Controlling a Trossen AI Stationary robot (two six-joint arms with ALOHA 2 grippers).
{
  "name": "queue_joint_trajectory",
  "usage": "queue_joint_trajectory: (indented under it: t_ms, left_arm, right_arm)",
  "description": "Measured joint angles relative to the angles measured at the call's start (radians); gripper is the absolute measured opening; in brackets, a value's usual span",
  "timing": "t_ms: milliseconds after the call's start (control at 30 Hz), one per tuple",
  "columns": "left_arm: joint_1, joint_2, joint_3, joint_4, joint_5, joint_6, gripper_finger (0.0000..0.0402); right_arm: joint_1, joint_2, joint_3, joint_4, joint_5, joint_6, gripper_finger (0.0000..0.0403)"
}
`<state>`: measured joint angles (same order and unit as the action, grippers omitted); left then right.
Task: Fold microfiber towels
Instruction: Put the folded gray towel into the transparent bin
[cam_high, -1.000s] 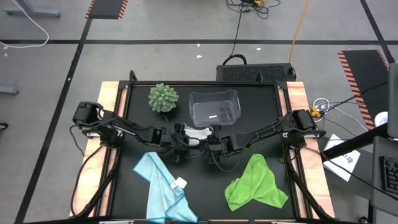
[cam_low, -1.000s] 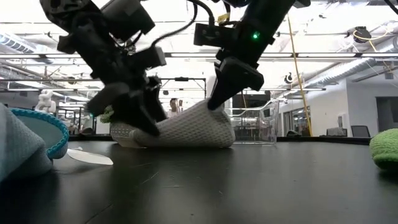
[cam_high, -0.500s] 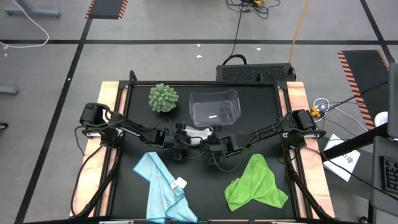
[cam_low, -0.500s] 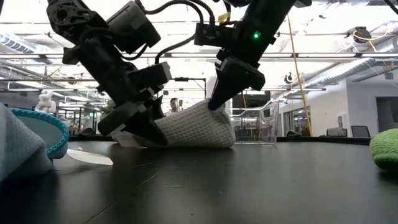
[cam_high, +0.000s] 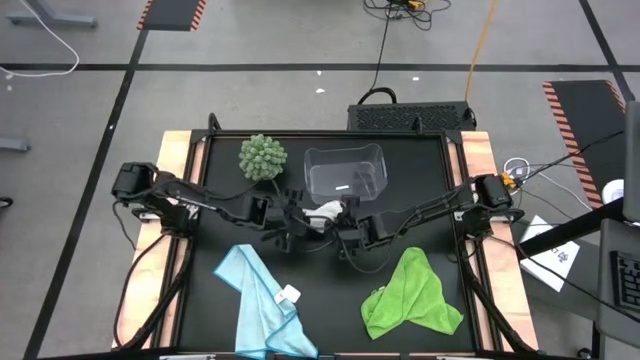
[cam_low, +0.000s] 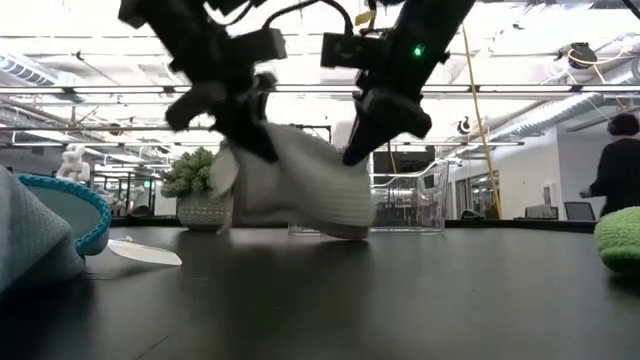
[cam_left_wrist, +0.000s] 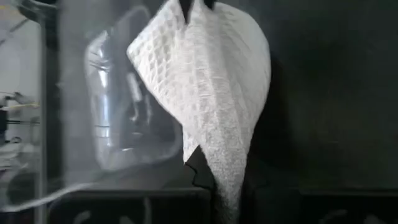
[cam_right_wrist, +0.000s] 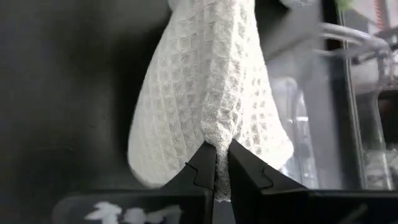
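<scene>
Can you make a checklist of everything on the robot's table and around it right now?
Surface: black table, wooden side edges.
Job's things: white towel lifted between both grippers; light blue towel and lime green towel lie crumpled near the front.
Clutter: clear plastic bin, spiky ball plant.
Grippers: left gripper and right gripper each shut on a white towel edge.
Cables: orange cable on the floor.
Surroundings: person in the background.

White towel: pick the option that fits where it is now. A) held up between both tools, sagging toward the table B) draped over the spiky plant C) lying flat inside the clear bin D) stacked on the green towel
A: the white towel hangs pinched between the left tool and the right tool.
</scene>
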<state>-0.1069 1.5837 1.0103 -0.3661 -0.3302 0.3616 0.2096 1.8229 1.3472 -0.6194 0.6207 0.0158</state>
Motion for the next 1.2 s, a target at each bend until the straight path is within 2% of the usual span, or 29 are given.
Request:
queue_joint_trajectory:
  t_ms: [167,367,600,967,1200]
  left_arm:
    - [0.049,-0.012,0.104,-0.110,0.023,0.066,0.0017]
    - [0.150,-0.012,0.260,-0.228,0.164,0.131,0.0017]
    - [0.287,-0.006,0.377,-0.269,0.227,0.220,0.0017]
    - [0.514,0.094,0.395,-0.120,0.312,0.362,0.0017]
    - [0.559,0.181,0.396,-0.079,0.347,0.390,0.0017]
  right_arm:
    - [-0.029,-0.100,0.001,-0.068,0.058,-0.020,0.0012]
    - [-0.099,-0.228,0.001,-0.100,0.047,-0.090,0.0012]
    - [-0.231,-0.292,0.002,-0.083,0.020,-0.223,0.0011]
    - [-0.438,-0.294,-0.001,0.002,0.018,-0.461,0.0010]
    - [-0.526,-0.290,-0.036,0.027,-0.090,-0.475,0.0009]
